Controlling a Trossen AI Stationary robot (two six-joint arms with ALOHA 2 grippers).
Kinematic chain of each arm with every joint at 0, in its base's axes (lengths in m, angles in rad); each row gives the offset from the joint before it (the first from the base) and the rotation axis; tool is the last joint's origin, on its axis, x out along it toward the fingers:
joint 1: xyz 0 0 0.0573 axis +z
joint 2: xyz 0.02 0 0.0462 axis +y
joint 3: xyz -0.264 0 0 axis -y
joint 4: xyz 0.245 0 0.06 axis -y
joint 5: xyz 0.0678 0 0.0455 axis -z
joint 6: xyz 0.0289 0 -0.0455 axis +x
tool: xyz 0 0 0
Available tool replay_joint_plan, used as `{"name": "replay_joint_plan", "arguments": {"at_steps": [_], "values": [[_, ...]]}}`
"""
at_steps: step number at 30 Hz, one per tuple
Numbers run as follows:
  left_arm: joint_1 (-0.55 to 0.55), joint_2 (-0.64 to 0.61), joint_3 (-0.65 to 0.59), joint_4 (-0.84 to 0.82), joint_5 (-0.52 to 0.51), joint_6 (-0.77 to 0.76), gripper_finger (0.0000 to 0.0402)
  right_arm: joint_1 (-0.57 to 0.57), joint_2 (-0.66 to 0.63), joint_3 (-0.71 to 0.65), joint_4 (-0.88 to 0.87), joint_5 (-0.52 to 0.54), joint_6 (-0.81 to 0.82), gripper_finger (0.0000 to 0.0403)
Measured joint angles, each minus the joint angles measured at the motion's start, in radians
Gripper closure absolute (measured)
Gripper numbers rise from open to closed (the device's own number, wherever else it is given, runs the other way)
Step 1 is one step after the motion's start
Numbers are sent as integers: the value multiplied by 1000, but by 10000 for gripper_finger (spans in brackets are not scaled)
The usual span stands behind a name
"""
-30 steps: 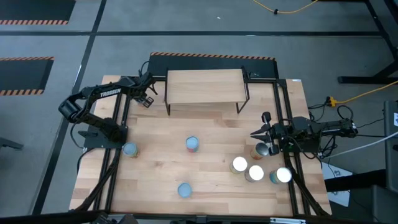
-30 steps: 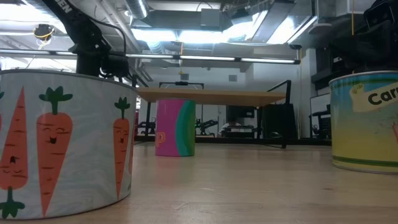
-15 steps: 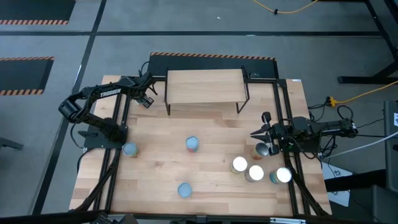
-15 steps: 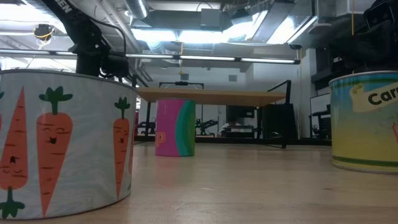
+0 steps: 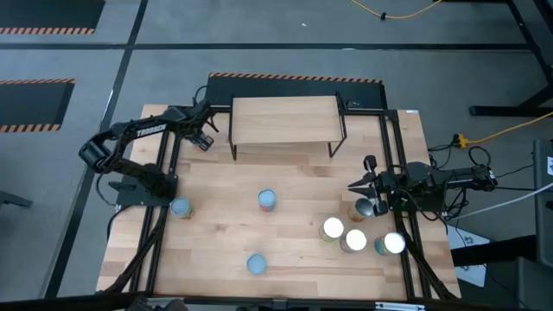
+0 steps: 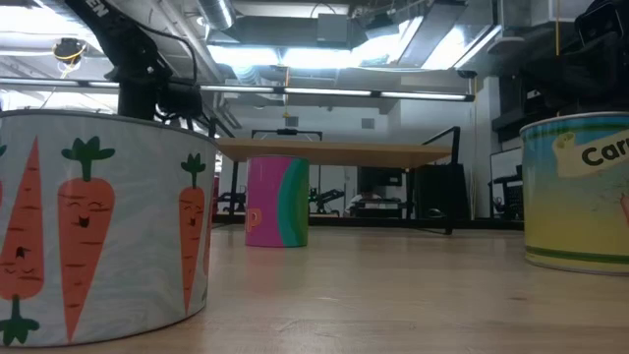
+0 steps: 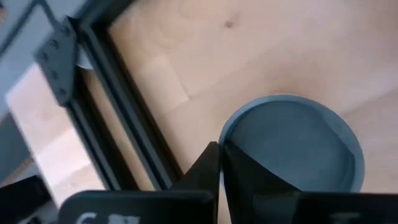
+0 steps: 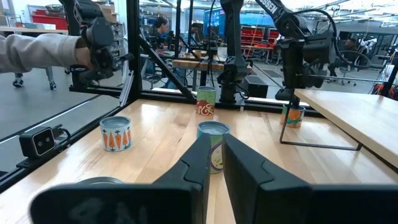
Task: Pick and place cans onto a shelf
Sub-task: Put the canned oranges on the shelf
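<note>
The shelf (image 5: 285,121) stands at the table's far middle, its top board bare. My left gripper (image 5: 206,136) is shut beside the shelf's left legs. It points steeply down over a can (image 7: 292,143) that stands upright on the table (image 8: 292,117). The gripper hides this can in the high view. Three more cans stand apart on the table (image 5: 181,207), (image 5: 267,200), (image 5: 257,263), and several stand grouped at the right (image 5: 355,239). My right gripper (image 5: 352,185) waits level above that group. Its fingers (image 8: 216,140) are a narrow gap apart with nothing between them. My left gripper's shut fingertips (image 7: 214,155) come from above, slanting down, and stand over the rim of the can's round top (image 7: 233,134). Whether they touch the rim I cannot tell. The can stands upright on the table.
Black frame rails (image 7: 118,106) run along the table's left and right sides. In the low view a carrot-labelled can (image 6: 98,226) and a yellow one (image 6: 580,192) stand close, a pink one (image 6: 276,202) farther off. A person's sleeve (image 8: 37,53) shows beyond the table.
</note>
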Motion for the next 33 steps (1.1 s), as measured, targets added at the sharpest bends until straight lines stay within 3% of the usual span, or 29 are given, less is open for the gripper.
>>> {"name": "replay_joint_plan", "arguments": {"at_steps": [21,33], "values": [[0,-287,2,-7,4,-3,401,0,0,0,12,1,-3,357],[0,-538,4,-2,15,-26,401,0,0,0,155,34,37,357]]}}
